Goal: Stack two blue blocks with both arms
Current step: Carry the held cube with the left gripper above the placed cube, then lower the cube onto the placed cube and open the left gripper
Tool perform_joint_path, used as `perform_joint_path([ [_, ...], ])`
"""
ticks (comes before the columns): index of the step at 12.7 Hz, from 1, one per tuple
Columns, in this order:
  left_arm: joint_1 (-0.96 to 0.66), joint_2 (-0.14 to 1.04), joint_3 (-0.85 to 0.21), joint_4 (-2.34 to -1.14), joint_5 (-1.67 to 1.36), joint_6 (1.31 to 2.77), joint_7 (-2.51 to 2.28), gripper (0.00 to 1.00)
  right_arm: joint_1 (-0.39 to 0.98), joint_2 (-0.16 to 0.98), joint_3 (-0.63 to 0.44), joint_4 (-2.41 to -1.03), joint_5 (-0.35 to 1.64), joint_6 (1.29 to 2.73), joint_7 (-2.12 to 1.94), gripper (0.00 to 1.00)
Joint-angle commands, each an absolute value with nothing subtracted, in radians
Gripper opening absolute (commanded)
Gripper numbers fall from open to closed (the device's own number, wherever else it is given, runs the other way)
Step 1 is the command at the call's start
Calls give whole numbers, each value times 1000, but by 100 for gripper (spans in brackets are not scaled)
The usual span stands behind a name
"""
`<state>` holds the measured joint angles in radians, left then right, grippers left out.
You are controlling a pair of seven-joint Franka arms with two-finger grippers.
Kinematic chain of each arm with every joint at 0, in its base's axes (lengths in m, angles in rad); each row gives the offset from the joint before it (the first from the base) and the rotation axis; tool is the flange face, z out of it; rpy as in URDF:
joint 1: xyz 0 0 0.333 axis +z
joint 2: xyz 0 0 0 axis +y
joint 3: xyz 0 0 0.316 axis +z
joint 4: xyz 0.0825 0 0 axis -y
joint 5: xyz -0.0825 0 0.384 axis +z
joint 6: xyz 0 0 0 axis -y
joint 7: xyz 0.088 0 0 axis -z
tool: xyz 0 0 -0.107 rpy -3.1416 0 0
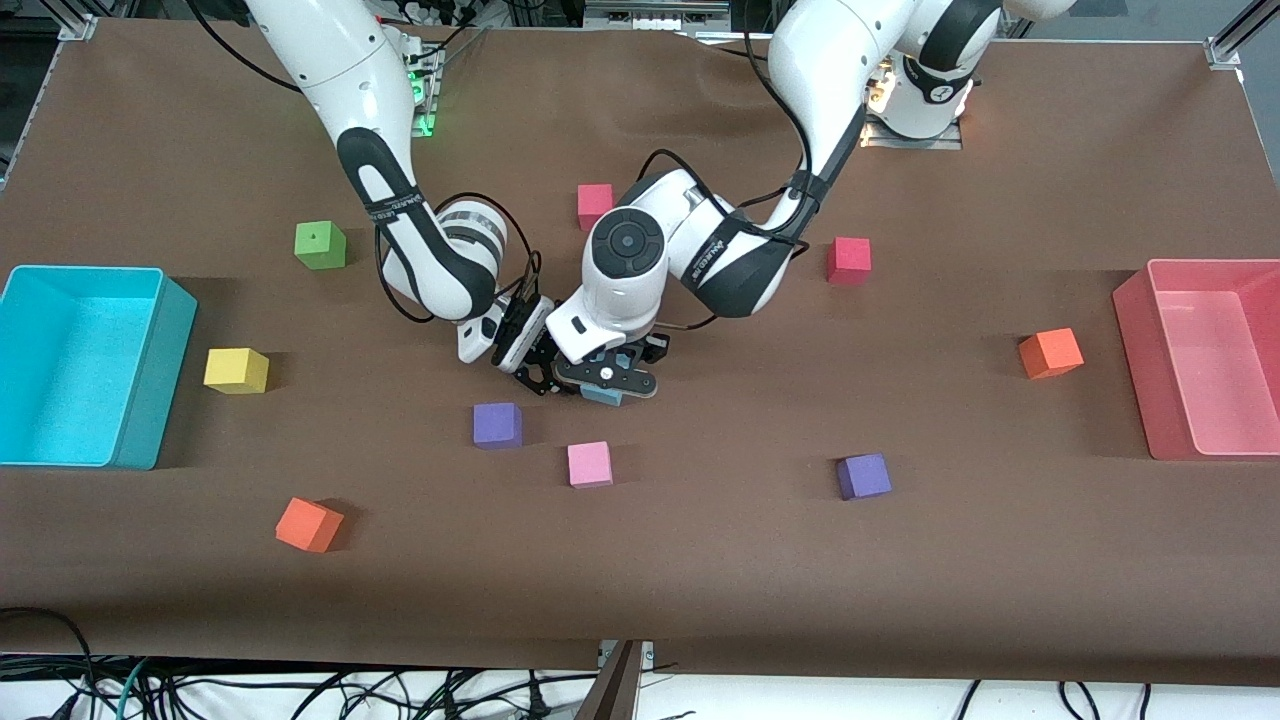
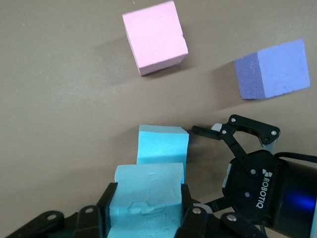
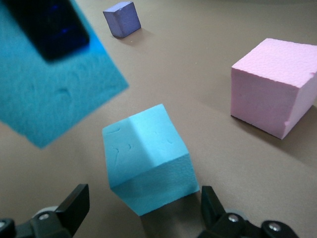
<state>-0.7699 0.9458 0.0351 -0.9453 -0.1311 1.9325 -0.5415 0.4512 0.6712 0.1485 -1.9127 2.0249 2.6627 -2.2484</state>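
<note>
Left gripper (image 2: 146,210): jaws closed on one blue block (image 2: 147,198), held in the air well above the second blue block (image 3: 147,158); the second block sits on the worktop (image 1: 700,560), mid-table; the held block overlaps it only partly in the left wrist view, the two not touching. Right gripper (image 3: 143,208): jaws spread wide to either side of the lower block, fingers (image 3: 74,203) not touching it. Outward: pink cube (image 1: 590,464) and purple cube (image 1: 497,424) lie near, closer to the front camera; second purple cube (image 1: 864,476) toward the left arm's end; turquoise bin (image 1: 150,380) at the right arm's end, pink bin (image 1: 1135,340) at the left arm's.
</note>
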Motion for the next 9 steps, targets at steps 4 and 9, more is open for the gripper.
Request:
perform_joint_path([
  [4,-801,1020,74,-885,-156,1991,-540,0,456,657,144,-1927,2043,2654,-2267,100],
  [9,-802,1023,80,-887,-156,2032,-540,0,456,657,144,-1927,2043,2654,-2269,100],
])
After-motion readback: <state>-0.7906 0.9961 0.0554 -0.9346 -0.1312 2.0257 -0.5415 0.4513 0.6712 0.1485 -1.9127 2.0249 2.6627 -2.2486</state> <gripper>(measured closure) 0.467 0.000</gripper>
